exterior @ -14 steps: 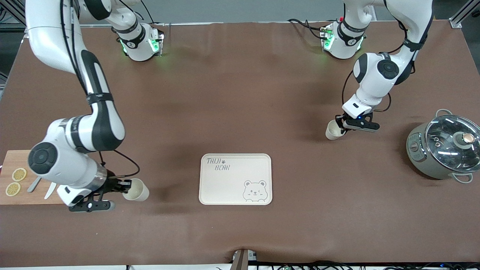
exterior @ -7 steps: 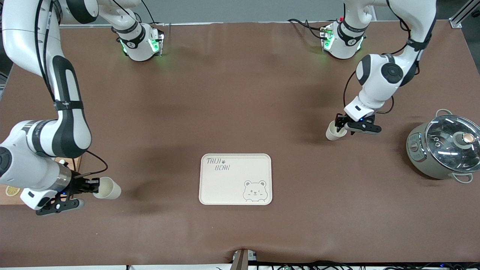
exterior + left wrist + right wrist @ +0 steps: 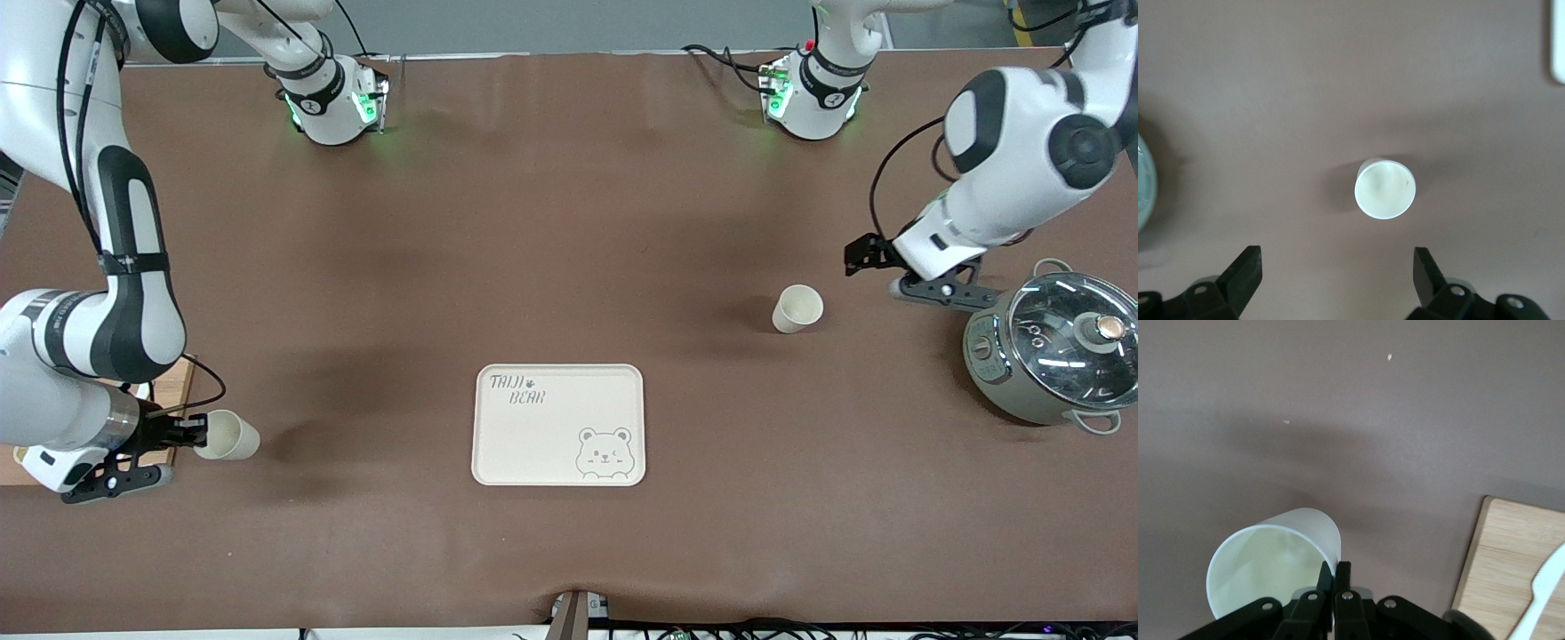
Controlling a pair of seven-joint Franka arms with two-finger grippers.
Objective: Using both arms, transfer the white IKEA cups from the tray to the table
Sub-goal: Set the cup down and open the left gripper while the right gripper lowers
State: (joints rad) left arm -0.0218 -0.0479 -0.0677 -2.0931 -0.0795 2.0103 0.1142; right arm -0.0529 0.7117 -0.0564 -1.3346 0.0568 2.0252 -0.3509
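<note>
One white cup stands upright on the brown table, farther from the front camera than the bear-printed tray and toward the left arm's end. My left gripper is open and empty, raised between this cup and the pot. In the left wrist view the cup lies apart from the spread fingers. My right gripper is shut on the rim of the second white cup, held tilted beside the cutting board. The right wrist view shows the fingers pinching that cup's wall.
A grey pot with a glass lid stands at the left arm's end, close to the left gripper. A wooden cutting board with a white utensil lies at the right arm's end, mostly hidden under the right arm in the front view.
The left gripper let go of its cup, opened and drew away toward the pot. The right gripper carried its cup away from the tray toward the right arm's end of the table.
</note>
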